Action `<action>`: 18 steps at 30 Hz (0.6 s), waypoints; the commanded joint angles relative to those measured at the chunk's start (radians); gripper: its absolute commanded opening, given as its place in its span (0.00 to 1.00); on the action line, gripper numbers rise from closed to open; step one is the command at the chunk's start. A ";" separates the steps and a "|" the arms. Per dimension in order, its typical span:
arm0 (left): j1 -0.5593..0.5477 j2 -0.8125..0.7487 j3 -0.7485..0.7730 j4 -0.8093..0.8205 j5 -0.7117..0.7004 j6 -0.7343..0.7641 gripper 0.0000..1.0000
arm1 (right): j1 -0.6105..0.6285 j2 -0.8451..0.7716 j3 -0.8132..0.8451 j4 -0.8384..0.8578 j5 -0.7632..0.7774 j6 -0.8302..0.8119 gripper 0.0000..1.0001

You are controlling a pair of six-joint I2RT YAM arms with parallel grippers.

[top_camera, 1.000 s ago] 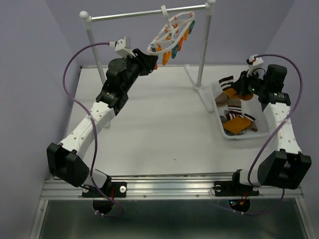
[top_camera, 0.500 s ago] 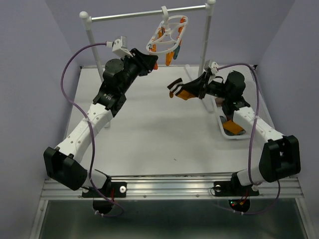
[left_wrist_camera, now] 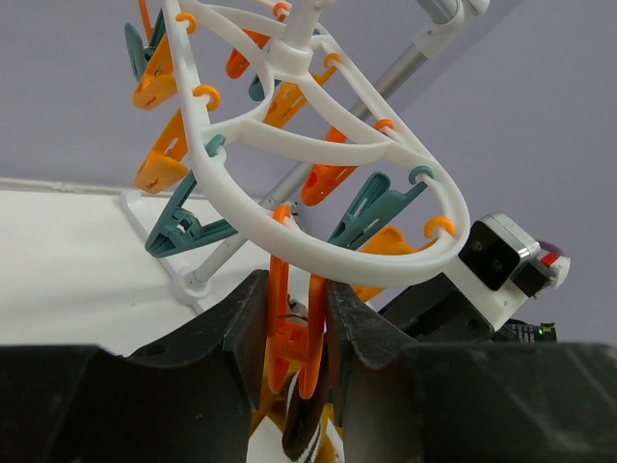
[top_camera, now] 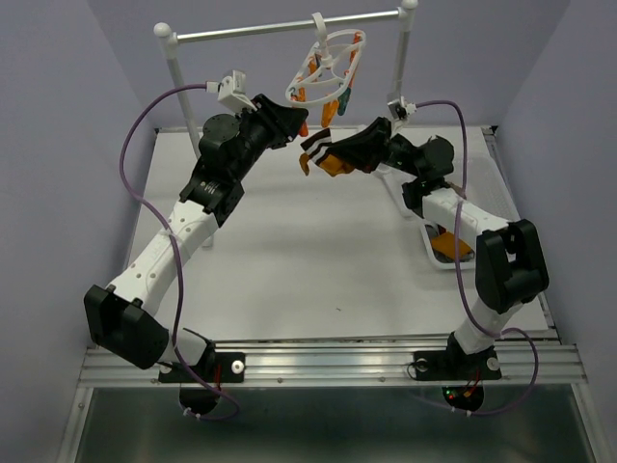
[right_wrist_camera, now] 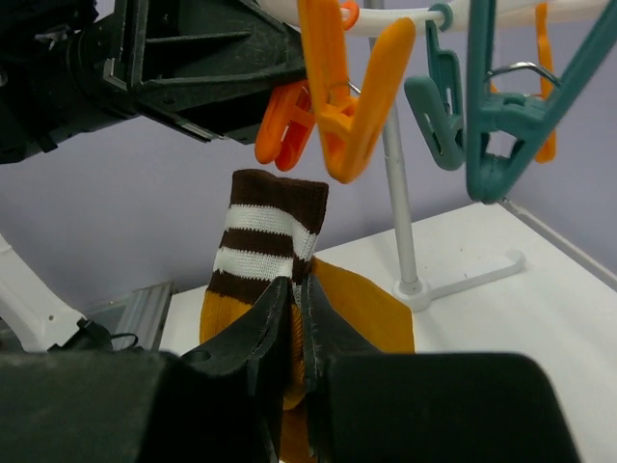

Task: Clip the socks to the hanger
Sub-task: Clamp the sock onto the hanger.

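- While the hanger (left_wrist_camera: pixel 318 145) hangs from the rail (top_camera: pixel 251 29), the left tool (left_wrist_camera: pixel 297 294) squeezes one orange clip (left_wrist_camera: pixel 289 333).
- The right tool (right_wrist_camera: pixel 297 294) grips a mustard sock (right_wrist_camera: pixel 268 227), striped cuff up, just below that clip, above the worktop (top_camera: pixel 289 251).

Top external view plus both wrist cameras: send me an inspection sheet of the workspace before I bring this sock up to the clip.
Surface: white table, with a white basket at its right side.
Job's things: hanger hooked on the silver rail; striped sock held up just below the clips; orange sock in the basket.
Clutter: nothing seen.
Grippers: left gripper shut on an orange clip of the hanger; right gripper shut on the striped sock, cuff upward.
Cables: purple cables loop off both arms, apart from the hanger.
Surroundings: plain purple walls.
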 commanded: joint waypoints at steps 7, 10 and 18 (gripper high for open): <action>0.006 -0.057 0.004 0.020 -0.007 -0.021 0.00 | 0.070 -0.036 0.084 -0.076 0.116 -0.088 0.01; 0.007 -0.060 0.004 0.022 -0.009 -0.021 0.00 | 0.081 -0.031 0.095 -0.107 0.127 -0.106 0.01; 0.006 -0.066 -0.004 0.028 -0.013 -0.024 0.00 | 0.081 -0.005 0.124 -0.130 0.097 -0.099 0.01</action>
